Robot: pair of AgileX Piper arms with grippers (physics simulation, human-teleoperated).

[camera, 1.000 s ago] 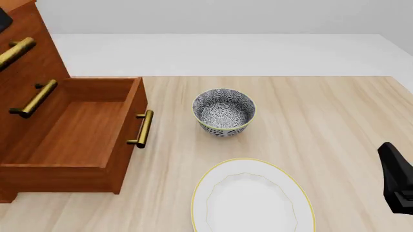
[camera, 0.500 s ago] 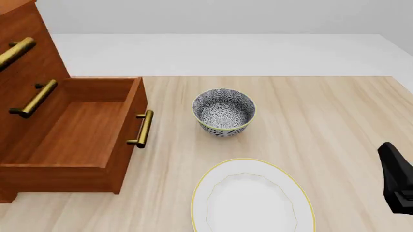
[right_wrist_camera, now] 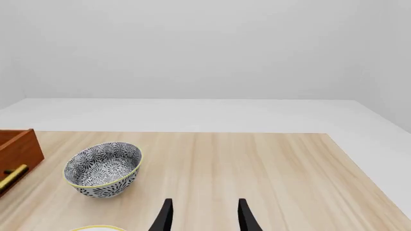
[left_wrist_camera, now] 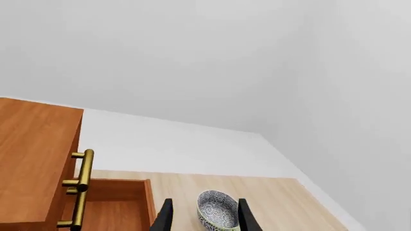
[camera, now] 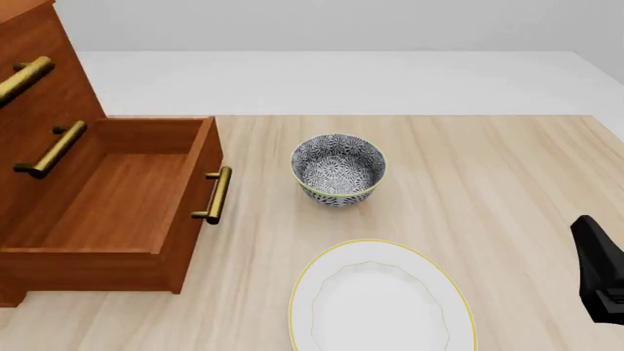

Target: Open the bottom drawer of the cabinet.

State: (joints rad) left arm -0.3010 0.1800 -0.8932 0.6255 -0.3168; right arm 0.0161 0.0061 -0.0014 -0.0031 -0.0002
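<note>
Bottom drawer pulled out of cabinet, left gripper and right gripper both parted, holding nothing, patterned bowl beside drawer

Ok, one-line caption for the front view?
Bottom drawer pulled out of the cabinet, empty; patterned bowl and white plate on the table.

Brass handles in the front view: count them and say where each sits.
3. One on the cabinet's top drawer front, one on the middle front, one on the pulled-out bottom drawer. None appears hidden.
</note>
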